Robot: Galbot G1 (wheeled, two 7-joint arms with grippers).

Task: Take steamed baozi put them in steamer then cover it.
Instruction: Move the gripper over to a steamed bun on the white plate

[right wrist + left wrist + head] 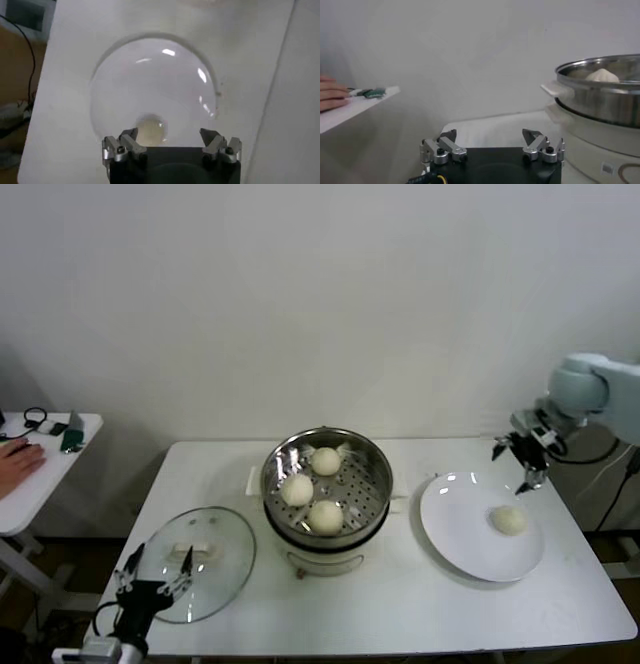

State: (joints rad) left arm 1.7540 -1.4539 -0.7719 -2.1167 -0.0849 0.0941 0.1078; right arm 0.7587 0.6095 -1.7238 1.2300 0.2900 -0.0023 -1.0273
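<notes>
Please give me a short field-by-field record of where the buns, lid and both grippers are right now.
steamer: centre of table, uncovered
baozi in steamer: three
baozi on plate: one, on the white plate
cover: flat on table, left of steamer
right gripper: fingers open, empty, above plate's far edge
left gripper: fingers open, empty, at cover's near edge

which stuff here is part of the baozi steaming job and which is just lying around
Job: three baozi in the steamer; last baozi on the white plate; steamer; glass cover on the table; right hand, open, above the plate.

Lying about: small items on the side table.
</notes>
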